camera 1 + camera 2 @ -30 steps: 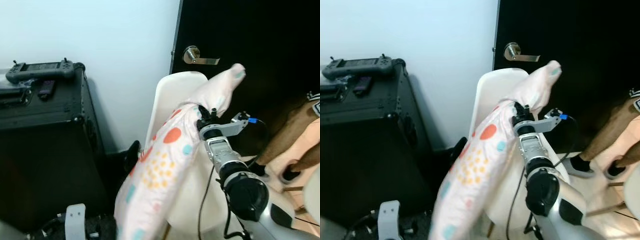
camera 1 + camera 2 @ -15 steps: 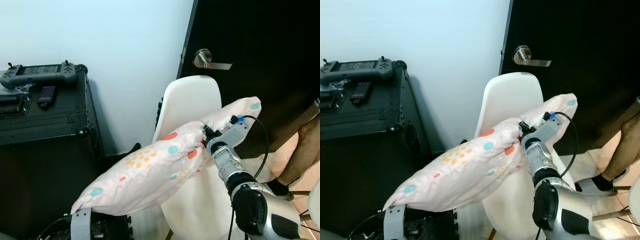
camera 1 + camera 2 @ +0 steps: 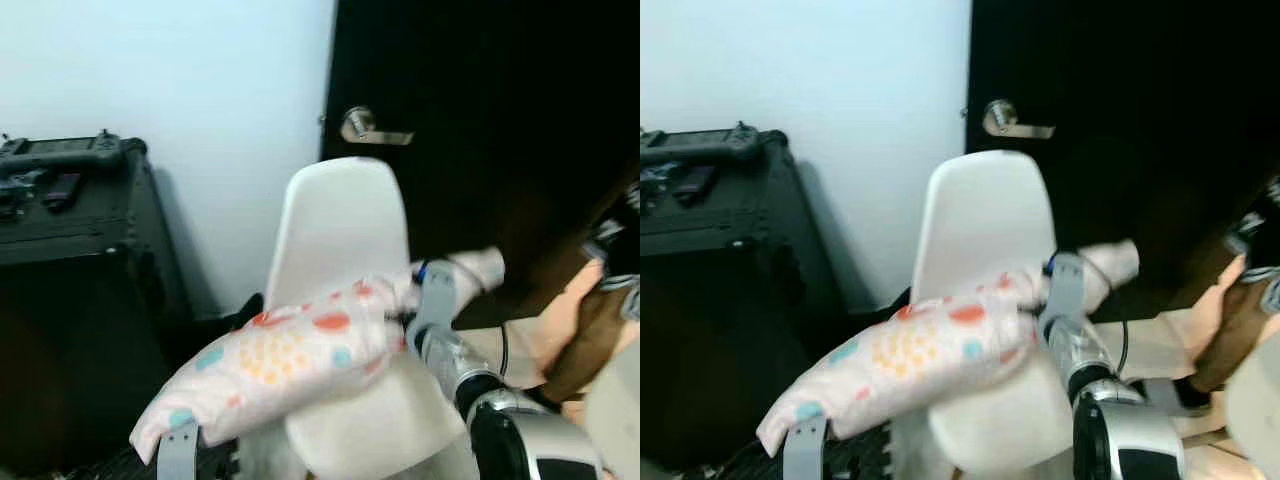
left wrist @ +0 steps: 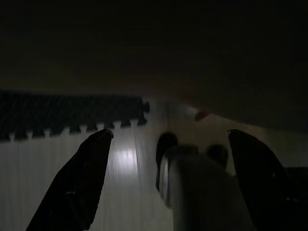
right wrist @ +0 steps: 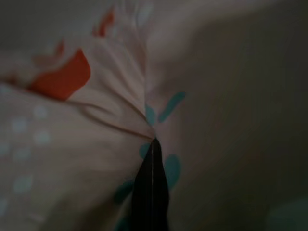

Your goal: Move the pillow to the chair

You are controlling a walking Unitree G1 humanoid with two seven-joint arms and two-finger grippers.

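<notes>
1. Black case [image 3: 70, 260] far left against the pale wall, a controller [image 3: 65, 152] lying on top.
2. Left gripper [image 4: 166, 166] hangs under the pillow's low end with fingers [image 4: 77, 183] spread wide, nothing between them; dark foam mat and pale floor below.
3. Pillow [image 3: 280, 360], pale with orange and teal spots, lies slanted across the white chair [image 3: 335, 235], left end drooping past the seat edge, right end raised.
4. Right gripper [image 5: 153, 185] pinches the pillow fabric at that raised end, fingers pressed together on a fold.
5. Dark door with lever handle [image 3: 372, 128] behind the chair; a person's leg [image 3: 600, 320] at far right.
</notes>
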